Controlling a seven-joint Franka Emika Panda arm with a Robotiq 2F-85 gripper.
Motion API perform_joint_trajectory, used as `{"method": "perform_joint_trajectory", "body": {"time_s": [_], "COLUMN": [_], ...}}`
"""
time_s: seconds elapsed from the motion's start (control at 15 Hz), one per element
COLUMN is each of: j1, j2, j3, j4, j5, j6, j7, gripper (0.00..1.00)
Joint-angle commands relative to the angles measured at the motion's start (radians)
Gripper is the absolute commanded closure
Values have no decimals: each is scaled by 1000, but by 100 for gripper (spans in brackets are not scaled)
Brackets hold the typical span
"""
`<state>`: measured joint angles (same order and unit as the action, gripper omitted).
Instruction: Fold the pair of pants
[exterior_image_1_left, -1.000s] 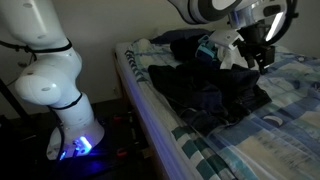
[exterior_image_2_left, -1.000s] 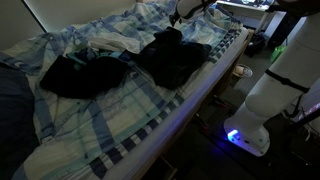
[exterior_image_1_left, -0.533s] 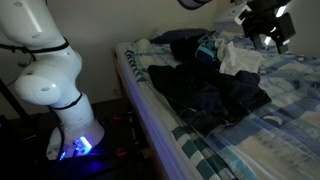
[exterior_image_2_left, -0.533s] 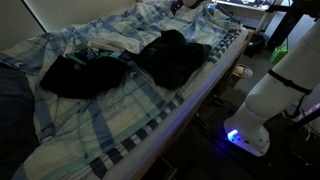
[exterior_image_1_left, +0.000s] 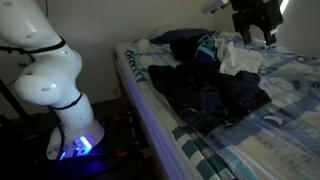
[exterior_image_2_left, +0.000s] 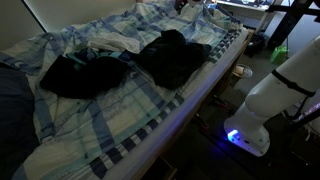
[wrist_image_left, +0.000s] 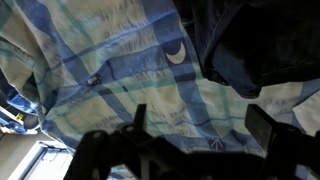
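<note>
A dim bedroom, with a bed (exterior_image_1_left: 137, 80) under a blue-and-white plaid sheet (exterior_image_1_left: 290, 75). My fingers (wrist_image_left: 262, 125) stand wide apart and hold nothing. My gripper (exterior_image_1_left: 256, 32) hangs high above the plaid sheet. The pair of pants (exterior_image_1_left: 210, 95) lies bunched near the bed's long edge.

Dark navy pants (exterior_image_1_left: 215, 95), light blue-and-white plaid sheet (exterior_image_2_left: 110, 125), white cloth (exterior_image_1_left: 240, 60), white arm (exterior_image_1_left: 45, 80)

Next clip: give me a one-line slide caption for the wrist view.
Open, empty pincer hangs above the plaid sheet, with the dark jeans at the frame's upper right.
</note>
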<state>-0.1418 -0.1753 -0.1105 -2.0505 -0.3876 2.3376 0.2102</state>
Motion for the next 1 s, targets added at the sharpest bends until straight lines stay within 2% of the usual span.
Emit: {"method": "perform_joint_trajectory", "body": {"time_s": [0.0,0.47,0.93], "j1": [-9,12,31], "j2": [-82,-184,-221], "j3": [35,83,123], "j4": [-52,-162,-243], "j5": [-15,58,101], "j6": [-126,-374,-495], "j7": [58,111,146], "gripper": [0,0,0]}}
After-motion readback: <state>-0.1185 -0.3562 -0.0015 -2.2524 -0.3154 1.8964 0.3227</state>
